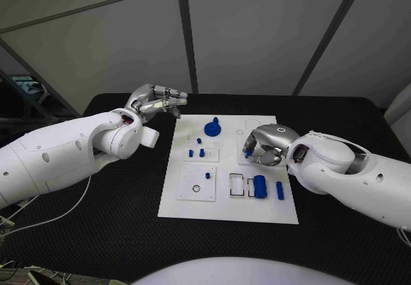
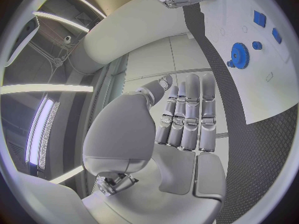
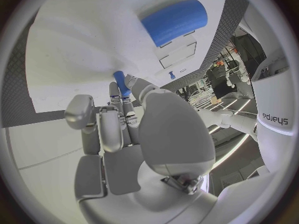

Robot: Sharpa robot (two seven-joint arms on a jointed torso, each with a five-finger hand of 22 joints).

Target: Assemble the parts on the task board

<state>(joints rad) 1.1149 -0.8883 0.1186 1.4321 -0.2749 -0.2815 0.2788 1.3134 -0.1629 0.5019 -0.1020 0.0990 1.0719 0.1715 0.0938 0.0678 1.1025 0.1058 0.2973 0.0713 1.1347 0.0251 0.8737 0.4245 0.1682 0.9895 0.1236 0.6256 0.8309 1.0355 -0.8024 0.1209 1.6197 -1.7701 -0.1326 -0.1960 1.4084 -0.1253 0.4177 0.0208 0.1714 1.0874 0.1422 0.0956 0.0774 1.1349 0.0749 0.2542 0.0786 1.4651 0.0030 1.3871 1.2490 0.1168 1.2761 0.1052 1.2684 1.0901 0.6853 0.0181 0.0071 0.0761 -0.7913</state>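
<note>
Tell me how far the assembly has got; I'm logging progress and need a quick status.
Early to midway, I'd judge. Looks done: the blue gear sits on the task board, and small pegs stand in a block. In hand: the right hand pinches a small blue peg over the board. Left: the blue cylinder and pin lie loose. The left hand hovers open, off the board.
</note>
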